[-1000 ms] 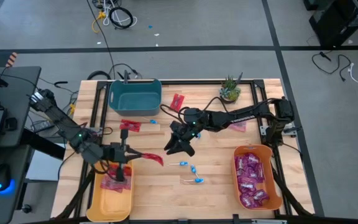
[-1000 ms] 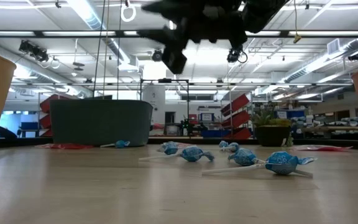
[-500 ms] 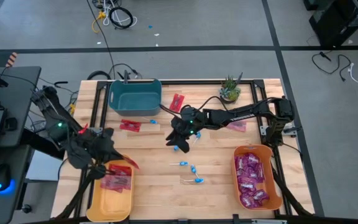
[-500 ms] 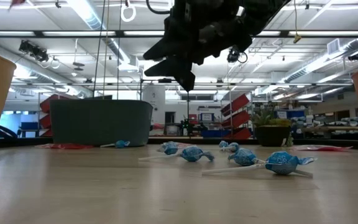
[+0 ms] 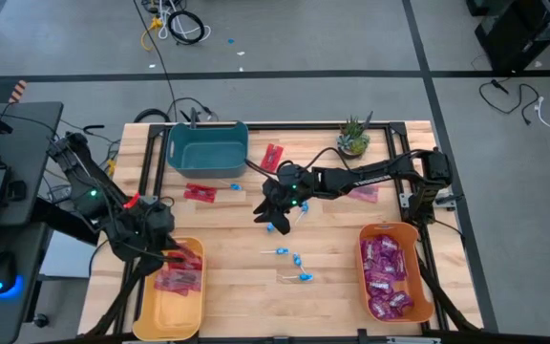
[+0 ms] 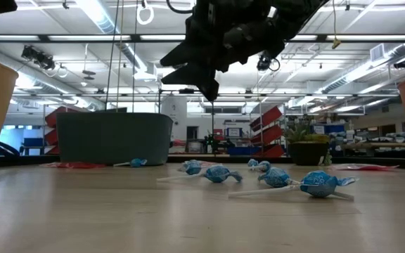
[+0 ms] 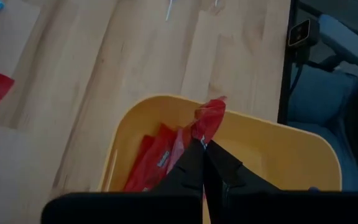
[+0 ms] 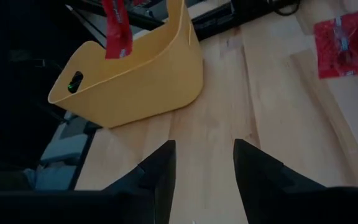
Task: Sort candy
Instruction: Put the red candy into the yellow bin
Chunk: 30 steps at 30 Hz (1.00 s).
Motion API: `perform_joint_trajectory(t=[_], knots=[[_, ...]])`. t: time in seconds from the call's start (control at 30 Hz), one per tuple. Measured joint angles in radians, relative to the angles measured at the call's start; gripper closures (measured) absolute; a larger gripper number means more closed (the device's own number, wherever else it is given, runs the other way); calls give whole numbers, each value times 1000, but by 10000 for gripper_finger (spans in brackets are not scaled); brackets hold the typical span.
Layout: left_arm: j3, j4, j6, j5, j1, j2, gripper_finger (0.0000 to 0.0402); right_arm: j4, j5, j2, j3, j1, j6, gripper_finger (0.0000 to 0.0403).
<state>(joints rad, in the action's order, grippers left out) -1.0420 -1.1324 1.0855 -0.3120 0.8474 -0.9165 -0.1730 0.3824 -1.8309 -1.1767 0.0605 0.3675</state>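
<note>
A large open workshop or robotics lab: strip lights [image 6: 97,17] on a high ceiling, distant shelving, a grey floor with loose cables [image 5: 181,26], a laptop desk [image 5: 8,182].

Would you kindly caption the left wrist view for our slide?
Left gripper shut on a red packet above the yellow bin.

Overhead, table-level and two wrist cameras, both wrist views sharing the yellow bin [image 7: 303,149].
</note>
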Motion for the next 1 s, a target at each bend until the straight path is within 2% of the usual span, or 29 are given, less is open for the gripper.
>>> perform_joint_trajectory(t=[0.53, 0.77, 1.0], knots=[[0, -52, 118, 7, 0, 0, 370, -33, 0, 0, 0, 0, -23, 254], [0, -49, 120, 17, 0, 0, 359, -35, 0, 0, 0, 0, -23, 256], [0, -48, 92, -11, 0, 0, 355, -35, -76, 0, 0, 7, -23, 256]])
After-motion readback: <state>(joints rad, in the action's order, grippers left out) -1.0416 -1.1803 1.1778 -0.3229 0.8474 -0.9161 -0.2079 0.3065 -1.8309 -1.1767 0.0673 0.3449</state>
